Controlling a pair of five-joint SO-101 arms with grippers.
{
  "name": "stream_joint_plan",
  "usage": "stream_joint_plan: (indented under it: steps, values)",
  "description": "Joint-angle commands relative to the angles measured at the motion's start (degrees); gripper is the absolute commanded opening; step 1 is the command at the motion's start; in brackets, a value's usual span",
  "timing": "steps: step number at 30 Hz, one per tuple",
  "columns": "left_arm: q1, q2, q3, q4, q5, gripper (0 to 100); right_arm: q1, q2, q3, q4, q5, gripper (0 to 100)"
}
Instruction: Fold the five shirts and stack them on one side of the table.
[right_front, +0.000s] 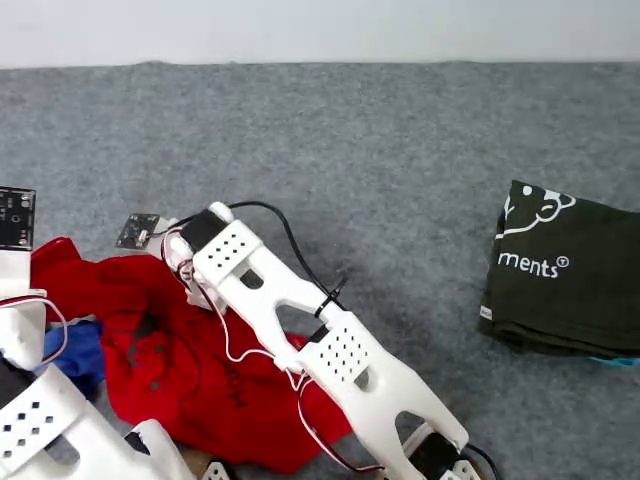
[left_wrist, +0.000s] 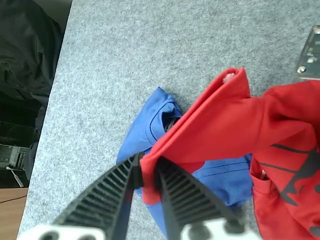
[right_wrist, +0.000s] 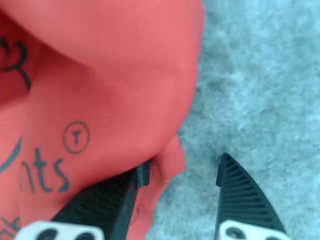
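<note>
Grey table (right_front: 400, 150): bare stretch between red shirt (right_front: 170, 350) and folded dark shirt (right_front: 565, 275).
Left gripper (left_wrist: 148, 165) pinches red hem over blue shirt (left_wrist: 145, 125); right gripper (right_wrist: 184, 167) spread at red edge.

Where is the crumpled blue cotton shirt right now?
In the high view the blue shirt lies on the left side of the grey table, mostly covered by the crumpled red shirt.
</note>
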Motion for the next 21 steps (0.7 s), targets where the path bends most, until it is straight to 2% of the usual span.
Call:
stream_joint_plan:
  steps: [1, 6, 12, 21]
  values:
    - [0.2, -1.1, -0.2, -0.1, -0.5, 1, -1.0, 0.6, -2.0, -1.6, -0.2, 20.3]
    - [0.2, -1.1, -0.2, -0.1, -0.5, 1, -0.3, 0.2, -2.1, -0.5, 0.0, 0.2]
    - [0.2, -1.1, -0.2, -0.1, -0.5, 1, 3.2, -3.9, -2.1, 5.4, 2.6, 1.1]
    - [1.0, -0.7, 0.0, -0.8, -0.5, 1, 14.1, -8.9, -2.1, 8.7, 4.4, 1.1]
